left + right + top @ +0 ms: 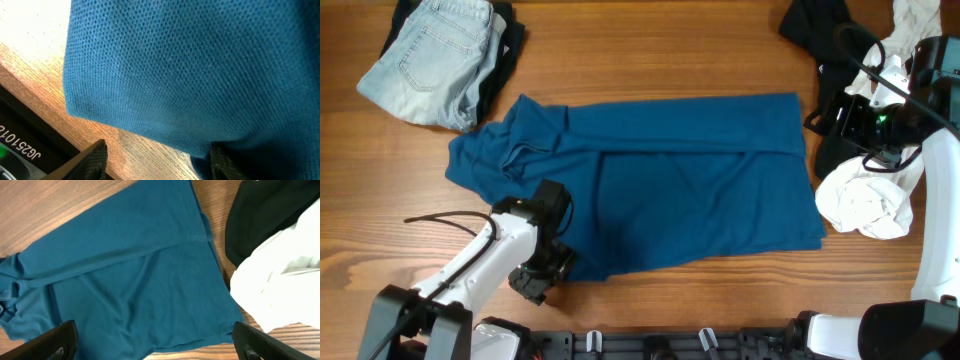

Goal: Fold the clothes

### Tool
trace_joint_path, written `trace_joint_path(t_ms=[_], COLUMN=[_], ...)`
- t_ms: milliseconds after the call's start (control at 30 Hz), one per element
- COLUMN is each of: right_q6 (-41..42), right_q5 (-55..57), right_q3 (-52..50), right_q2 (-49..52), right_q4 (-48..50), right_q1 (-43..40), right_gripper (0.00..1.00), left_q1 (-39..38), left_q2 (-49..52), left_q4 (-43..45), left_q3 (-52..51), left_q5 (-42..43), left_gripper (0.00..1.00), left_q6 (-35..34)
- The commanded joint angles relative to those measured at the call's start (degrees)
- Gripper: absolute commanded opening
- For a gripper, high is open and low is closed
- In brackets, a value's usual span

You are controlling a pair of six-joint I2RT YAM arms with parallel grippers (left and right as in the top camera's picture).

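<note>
A teal blue shirt (670, 180) lies spread across the middle of the wooden table, partly folded, its collar end bunched at the left. My left gripper (542, 277) is low at the shirt's front left corner. In the left wrist view its fingers (157, 162) are open, with bare wood between them and the shirt's edge (190, 80) just ahead. My right gripper (845, 118) is raised at the right side of the table. In the right wrist view its fingers (155, 342) are wide open and empty above the shirt (125, 275).
Folded light jeans (430, 60) on dark cloth lie at the back left. A white garment (865, 200) lies at the right, next to black clothes (815, 25) and more white cloth (910, 25) at the back right. The table's front edge runs just behind my left gripper.
</note>
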Motion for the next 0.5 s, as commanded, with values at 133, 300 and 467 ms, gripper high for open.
trace_joint_path(t_ms=[133,300,467], right_q6=[0.63,0.61,0.59], right_q5=[-1.33,-1.33,-1.33], right_q3=[-0.33,-0.33,-0.33], right_q2=[0.04,0.04,0.04], right_q4=[0.31,0.24,0.35], right_q1=[-0.13,-0.13,-0.13], right_gripper=[1.00,1.00,1.00], left_q1=[-0.24,-0.24,-0.26], left_q2=[5.55,5.99,5.99], left_q4=[6.21,9.07,12.74], left_q3=[-0.87,-0.87,-1.88], left_q5=[-2.05,-2.29,-2.75], left_gripper=[0.71,0.70,0.66], left_q6=[-0.98,-0.98,-0.96])
